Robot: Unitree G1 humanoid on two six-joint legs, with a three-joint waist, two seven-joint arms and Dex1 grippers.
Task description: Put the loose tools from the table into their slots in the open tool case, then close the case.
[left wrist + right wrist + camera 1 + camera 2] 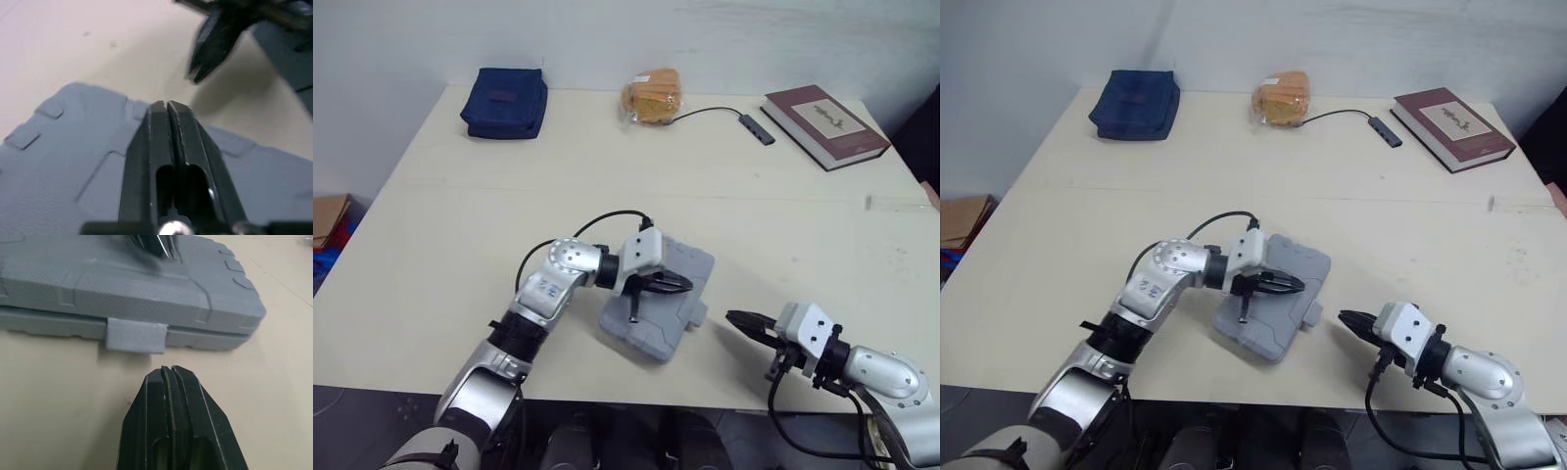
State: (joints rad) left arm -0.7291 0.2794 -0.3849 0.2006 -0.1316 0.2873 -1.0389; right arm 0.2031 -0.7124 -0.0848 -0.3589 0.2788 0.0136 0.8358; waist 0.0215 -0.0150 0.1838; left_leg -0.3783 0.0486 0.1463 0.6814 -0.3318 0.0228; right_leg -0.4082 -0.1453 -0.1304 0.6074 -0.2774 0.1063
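I see a grey, textured plastic tool case (656, 331) lying closed near the front edge of a pale cream table (460, 225), with its lid down on its base. My left gripper (685, 285) sits over the lid with its two black fingers pressed together. I cannot tell whether they touch the lid. My right gripper (734, 318) is low over the table, just beside the case on my right, its fingers also together and holding nothing. It points at the small grey latch tab (136, 335) on the case's side edge. Along the far edge of the table, well apart from the case, are a dark blue fabric pouch (505, 101), a clear bag of orange-brown food (652, 96), a grey cable hub (756, 128) and a maroon hardback book (824, 124).
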